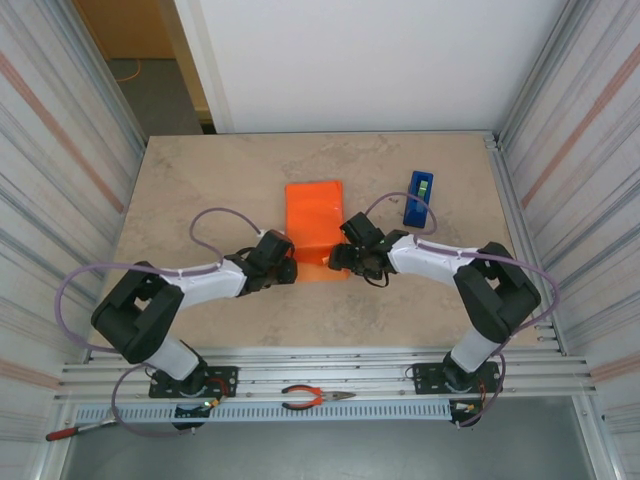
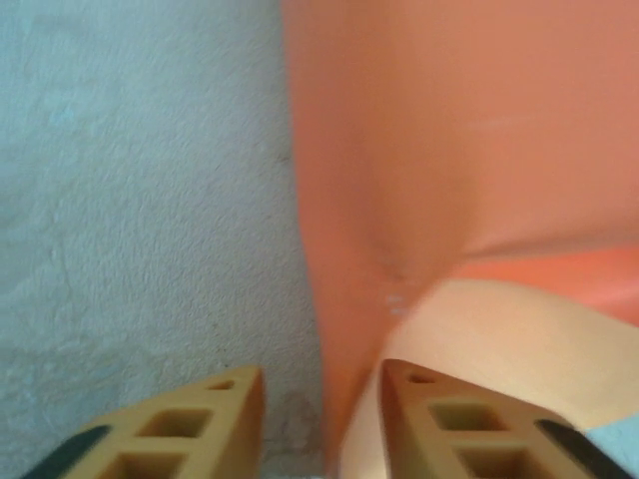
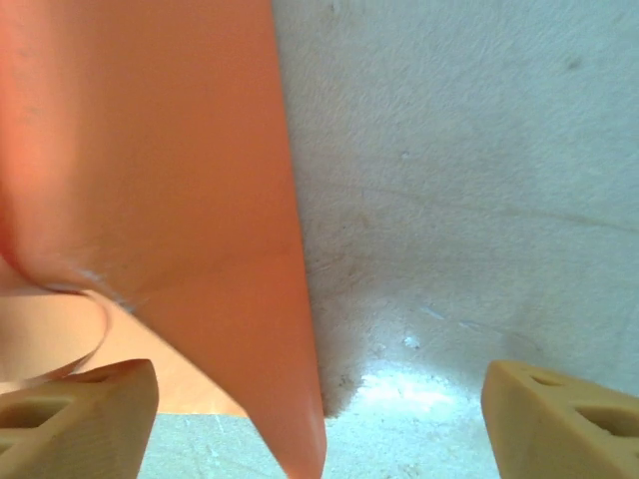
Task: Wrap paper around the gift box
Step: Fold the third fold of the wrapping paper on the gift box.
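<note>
My left claw [image 2: 324,439] is partly open. A folded edge of the paper [image 1: 314,232] runs down between its 2 tan fingers [image 2: 190,434], close to the right-hand one. Bare table shows between the fold and the other finger, so nothing is pinched. A pale curled surface sits under the fold; can't tell what it is. My right claw [image 3: 319,384] is spread wide with nothing held. A pointed corner of the orange sheet hangs down in the gap, nearer the finger on the left of that view. From the top camera, both claws sit at the near end of the orange sheet, left one at its near-left corner, right one at its near-right corner. The sheet lies mid-table and runs away from my bases. Its far part is a neat rectangular block, which reads as the gift box [image 1: 314,203]; I can't tell where box ends and paper starts. A blue tape dispenser [image 1: 419,197] stands well right of it on the table [image 1: 200,190]. Orange-handled pliers [image 1: 318,398] lie on the front rail between my bases.
</note>
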`<state>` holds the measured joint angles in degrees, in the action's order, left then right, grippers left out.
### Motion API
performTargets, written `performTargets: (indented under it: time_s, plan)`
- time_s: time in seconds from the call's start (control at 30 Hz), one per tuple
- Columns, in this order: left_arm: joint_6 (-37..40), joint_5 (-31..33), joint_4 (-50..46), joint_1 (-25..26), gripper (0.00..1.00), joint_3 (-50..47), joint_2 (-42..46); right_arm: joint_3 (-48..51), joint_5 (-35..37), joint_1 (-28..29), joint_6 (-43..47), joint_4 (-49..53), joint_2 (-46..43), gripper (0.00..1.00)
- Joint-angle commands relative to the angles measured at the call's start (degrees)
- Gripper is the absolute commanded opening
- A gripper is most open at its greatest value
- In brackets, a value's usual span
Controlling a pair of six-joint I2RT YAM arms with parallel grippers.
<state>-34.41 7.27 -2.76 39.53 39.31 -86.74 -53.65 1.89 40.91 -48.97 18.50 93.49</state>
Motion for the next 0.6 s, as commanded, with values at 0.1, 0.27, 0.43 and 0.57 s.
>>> performTargets:
  time_s: [0.1, 0.27, 0.43, 0.57]
  plan:
    - [3.2, 0.6, -0.5, 0.5, 0.70, 1.4, 5.1, -0.4, 6.3, 1.2, 2.0, 5.6, -4.3, 0.98]
    - [3.0, 3.5, -1.7, 0.5, 0.99, 1.6, 6.4, -0.4, 8.4, 1.8, 3.8, 7.5, -5.4, 0.98]
    - [3.7, 5.7, 0.7, 0.4, 0.99, 0.9, 6.9, 0.7, 2.9, -0.3, 2.1, 7.7, -7.0, 0.98]
    - [5.5, 5.8, 6.5, 0.3, 0.99, -1.3, 6.8, 2.1, 5.8, -0.8, 1.6, 5.8, -8.9, 0.98]
